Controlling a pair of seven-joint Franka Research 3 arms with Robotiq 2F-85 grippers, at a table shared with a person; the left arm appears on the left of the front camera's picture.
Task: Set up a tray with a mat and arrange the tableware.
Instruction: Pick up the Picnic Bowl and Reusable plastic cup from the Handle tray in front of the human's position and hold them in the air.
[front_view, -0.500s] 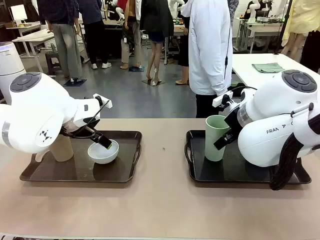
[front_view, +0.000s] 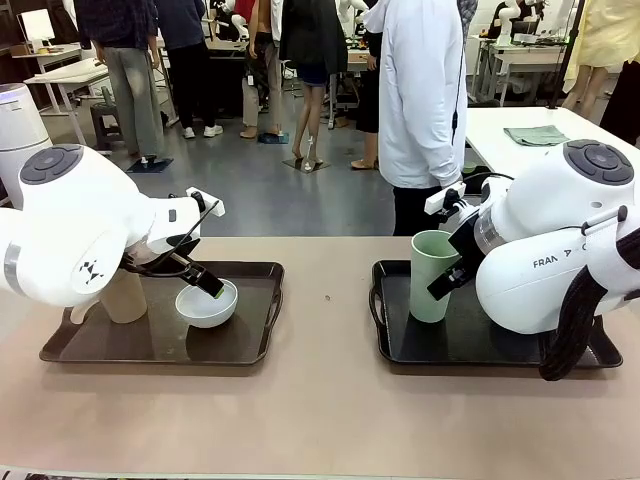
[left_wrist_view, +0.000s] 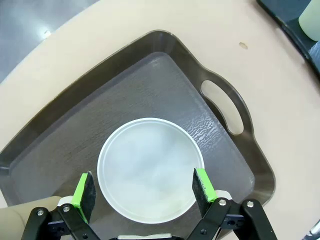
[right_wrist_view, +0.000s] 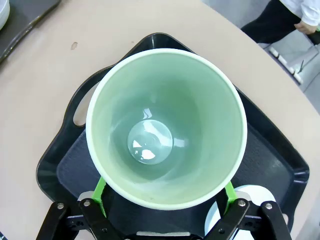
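Operator's view, both arms at the desk (front_view: 320, 420) – front and wrist cameras.

Left side: the brown opaque tray (front_view: 160, 352) carries the white bowl (front_view: 207, 303) toward its right half, with the tan cup (front_view: 125, 297) upright at its left, partly hidden behind the left arm (front_view: 70, 230). From the left wrist I look straight down into the bowl. The left jaws stand wide apart and straddle it, one green pad (left_wrist_view: 85, 192) just outside the rim on one side, the other against the rim's outline on the opposite side. I cannot tell whether either pad touches the rim. Nothing is held.

Right side: the black tray (front_view: 480, 352) carries the sage green cup (front_view: 432, 275), upright at its left end near the handle. The right arm (front_view: 545, 250) leans in beside it. From the right wrist I see down into the cup's empty interior, the right jaws spread to either side of it below the rim, green fingers (right_wrist_view: 100, 187) showing at both flanks (the rim hides where they meet the wall, so I cannot say whether they touch). A pale round bowl (right_wrist_view: 255, 194) lies on the same tray just beside the cup, behind one finger – its colour I cannot settle.

A person in a white coat (front_view: 420, 100) stands at the far side.
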